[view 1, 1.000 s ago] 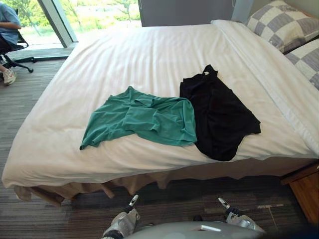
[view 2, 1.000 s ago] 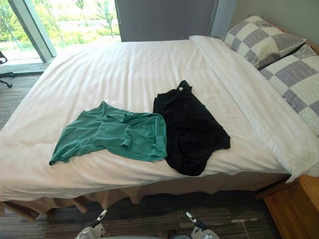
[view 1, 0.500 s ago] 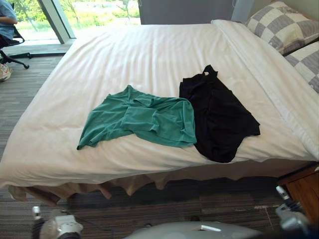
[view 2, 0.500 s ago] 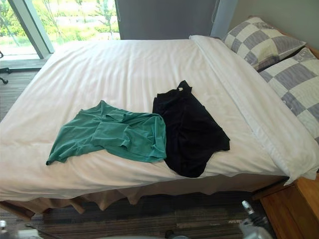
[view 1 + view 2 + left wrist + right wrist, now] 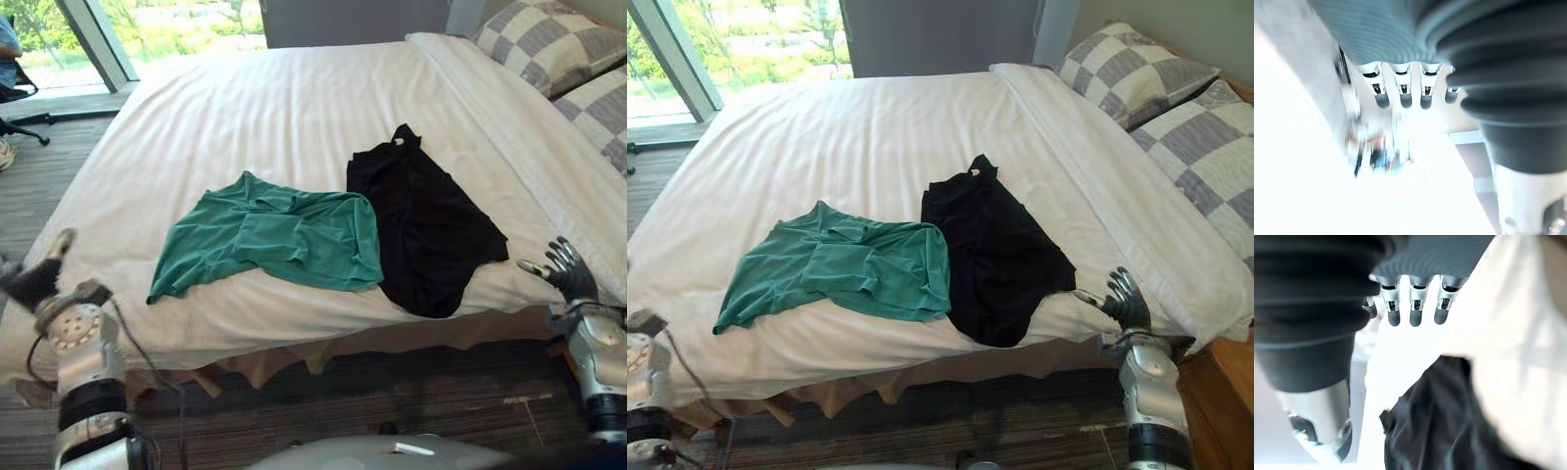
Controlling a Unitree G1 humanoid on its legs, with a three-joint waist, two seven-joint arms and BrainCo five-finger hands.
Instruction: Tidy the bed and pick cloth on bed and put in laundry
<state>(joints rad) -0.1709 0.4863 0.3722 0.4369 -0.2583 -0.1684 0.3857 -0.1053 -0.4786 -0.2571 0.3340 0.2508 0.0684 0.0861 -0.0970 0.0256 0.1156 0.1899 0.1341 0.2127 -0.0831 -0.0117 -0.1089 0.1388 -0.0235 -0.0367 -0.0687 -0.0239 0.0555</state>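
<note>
A green garment (image 5: 274,238) lies crumpled on the white bed (image 5: 294,108), near its front edge. A black garment (image 5: 423,225) lies beside it on its right, touching it. My left hand (image 5: 34,279) is raised at the bed's front left corner, fingers straight, holding nothing. My right hand (image 5: 566,271) is up at the bed's front right edge, just right of the black garment (image 5: 1449,426), fingers relaxed and empty. Both hands are clear of the clothes.
Two checked pillows (image 5: 1136,64) lie at the bed's head on the right. A wooden nightstand (image 5: 1220,392) stands at the lower right. A person sits on an office chair (image 5: 12,83) by the window at far left. Striped carpet (image 5: 392,392) runs before the bed.
Both arms have risen from low in front of me: the left hand now stands at the bed's front left corner, the right hand at its front right edge. The clothes have not moved.
</note>
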